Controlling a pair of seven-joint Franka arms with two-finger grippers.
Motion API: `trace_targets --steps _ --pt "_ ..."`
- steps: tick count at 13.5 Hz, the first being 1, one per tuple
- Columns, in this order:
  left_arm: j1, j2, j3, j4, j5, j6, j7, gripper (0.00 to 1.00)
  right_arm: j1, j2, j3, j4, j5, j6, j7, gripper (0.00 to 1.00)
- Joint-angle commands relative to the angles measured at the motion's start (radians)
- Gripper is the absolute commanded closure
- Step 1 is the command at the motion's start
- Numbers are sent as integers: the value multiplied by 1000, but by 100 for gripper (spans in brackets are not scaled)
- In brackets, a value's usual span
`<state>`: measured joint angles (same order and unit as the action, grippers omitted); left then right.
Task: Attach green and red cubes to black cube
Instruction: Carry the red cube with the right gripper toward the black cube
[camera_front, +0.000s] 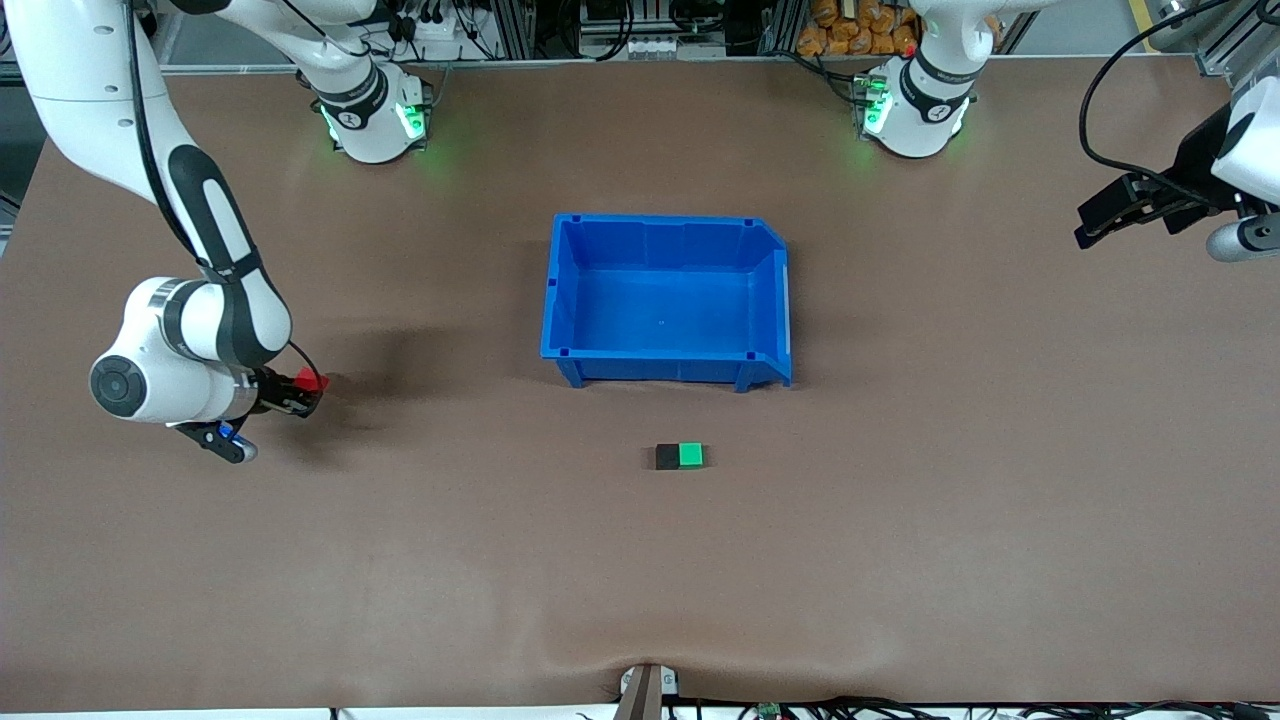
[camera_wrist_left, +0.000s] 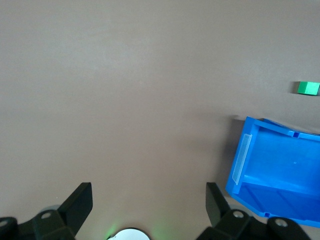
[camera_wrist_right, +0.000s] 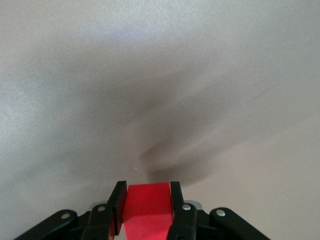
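Brown table top (camera_front: 900, 560): black cube (camera_front: 667, 457) touching green cube (camera_front: 691, 455), nearer the camera than blue bin (camera_front: 665, 345). Right gripper (camera_front: 305, 392), clamped on red cube (camera_front: 311, 380), sits well apart toward right arm's end; black cube's free face points that way. Left gripper (camera_front: 1100, 222) fully spread, empty, waiting.

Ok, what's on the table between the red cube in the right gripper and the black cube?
Nothing: in the front view, only bare table separates the red cube and the black cube.
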<state>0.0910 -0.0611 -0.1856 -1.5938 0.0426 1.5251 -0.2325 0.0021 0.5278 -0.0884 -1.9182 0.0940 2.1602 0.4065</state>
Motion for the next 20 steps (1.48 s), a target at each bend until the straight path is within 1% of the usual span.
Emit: trace_targets --steps 1,6,8,11,13,16,18,20 --pt "4 -17 -2 -18 -13 0 22 0 22 -20 -1 -2 6 -17 92 100" --pt "6 -5 -2 -2 -6 0 21 0 87 -20 6 11 6 -17 285 100" --pt "9 -5 0 -2 -6 0 22 0 88 -20 28 18 6 -17 345 100" --pt "9 -5 0 -3 -6 0 22 0 90 -17 42 33 7 -17 409 100" --pt "9 -5 0 -3 -6 0 21 0 88 -15 73 47 7 -16 478 100" --pt "6 -3 0 -3 -6 0 22 0 88 -14 98 59 7 -16 541 100" --pt "6 -3 0 -5 -6 0 22 0 88 -14 113 68 35 -16 570 100" --pt "6 -5 1 -3 -6 0 21 0 93 -14 114 73 50 -16 574 100"
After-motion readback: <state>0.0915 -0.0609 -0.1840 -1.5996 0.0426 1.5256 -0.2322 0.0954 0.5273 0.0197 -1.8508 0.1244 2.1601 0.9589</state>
